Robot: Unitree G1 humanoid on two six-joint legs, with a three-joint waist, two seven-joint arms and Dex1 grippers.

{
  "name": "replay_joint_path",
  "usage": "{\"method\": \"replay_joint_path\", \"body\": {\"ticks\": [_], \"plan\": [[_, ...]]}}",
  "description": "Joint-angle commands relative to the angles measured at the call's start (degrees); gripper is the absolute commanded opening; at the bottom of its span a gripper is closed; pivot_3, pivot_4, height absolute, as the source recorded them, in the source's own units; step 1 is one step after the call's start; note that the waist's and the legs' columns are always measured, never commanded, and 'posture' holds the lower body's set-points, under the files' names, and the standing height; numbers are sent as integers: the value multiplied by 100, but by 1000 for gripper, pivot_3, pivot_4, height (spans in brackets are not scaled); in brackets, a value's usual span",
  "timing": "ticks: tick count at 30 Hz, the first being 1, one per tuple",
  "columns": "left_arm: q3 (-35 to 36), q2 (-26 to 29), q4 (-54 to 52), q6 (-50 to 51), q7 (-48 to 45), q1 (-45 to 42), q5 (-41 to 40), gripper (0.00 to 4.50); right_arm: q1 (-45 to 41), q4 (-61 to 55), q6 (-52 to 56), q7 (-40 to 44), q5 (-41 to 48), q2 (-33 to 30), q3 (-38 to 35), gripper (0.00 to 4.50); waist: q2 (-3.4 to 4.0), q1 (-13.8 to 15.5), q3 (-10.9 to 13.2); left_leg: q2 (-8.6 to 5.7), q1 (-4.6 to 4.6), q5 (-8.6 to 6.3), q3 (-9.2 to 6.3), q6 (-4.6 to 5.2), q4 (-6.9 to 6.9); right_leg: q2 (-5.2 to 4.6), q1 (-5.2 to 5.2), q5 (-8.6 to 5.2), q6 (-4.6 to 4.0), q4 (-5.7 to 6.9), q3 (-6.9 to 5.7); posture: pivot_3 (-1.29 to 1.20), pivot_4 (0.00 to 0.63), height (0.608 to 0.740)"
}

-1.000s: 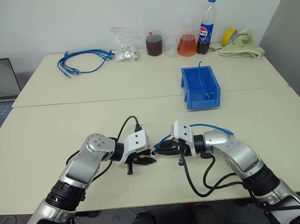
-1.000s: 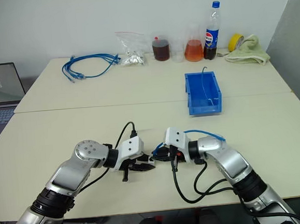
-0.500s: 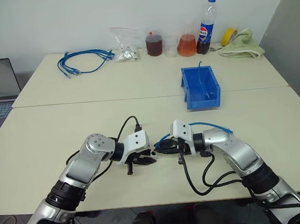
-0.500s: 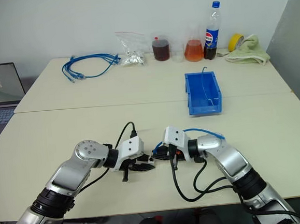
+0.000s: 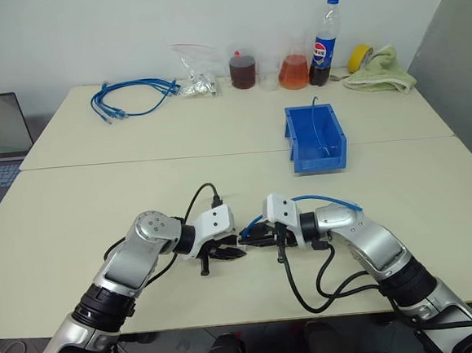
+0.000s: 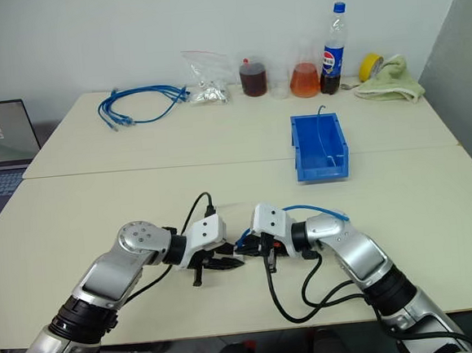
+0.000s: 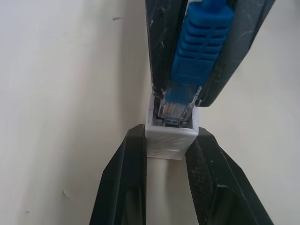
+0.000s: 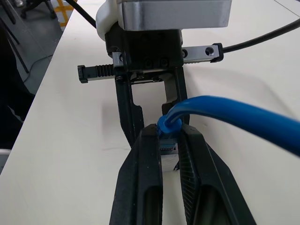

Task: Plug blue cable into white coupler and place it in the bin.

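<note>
- Meeting nose to nose over the near half of the tabletop point(image 5: 74, 197), the left gripper point(image 5: 230, 252) and right gripper point(image 5: 253, 237) sit well short of the bin point(image 5: 316, 138), which waits farther back for the finished assembly. The blue cable point(image 5: 328, 199) arcs over the right wrist, so its slack stays out of the joint.
- From the right eye view the same pairing shows nearer than the bin point(image 6: 319, 145); a coiled cable bundle point(image 6: 139, 102) and a clear bag point(image 6: 204, 77) lie beyond the bin, at the far edge (spares, by the look of it).
- Looking along the left wrist view, the left jaws pinch the white coupler point(image 7: 171, 137) by its two sides, leaving its socket facing the oncoming plug. The right jaws clamp the blue cable's ribbed boot point(image 7: 201, 40), and the clear plug tip sits in the socket mouth, seemingly not fully home.
- Seen from the right wrist view, the right jaws are pressed on the plug end of the blue cable point(image 8: 234, 115), lined up with the left gripper point(image 8: 154, 131) for a straight push.
</note>
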Motion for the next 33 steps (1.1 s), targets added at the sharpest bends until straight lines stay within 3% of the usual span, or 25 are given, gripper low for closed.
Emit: {"method": "replay_joint_path", "body": {"ticks": [1,8,33], "plan": [[-268,-19,141,157,-14,135,56,825,-1,-116,132,142,-68,-156,76,188,0,1,0,0,0,0,-1,0,0,0,0,0,0,0,0,0,150,740],[-270,-54,142,184,1,141,33,824,-76,-285,430,222,34,-40,280,188,0,4,0,-2,-1,0,-4,0,-1,-3,0,0,0,-2,1,0,150,740],[-274,16,21,116,30,282,39,823,132,875,102,791,-321,322,874,187,39,-31,-143,8,39,-3,2,4,-18,16,18,-2,-1,-3,16,0,150,740]]}}
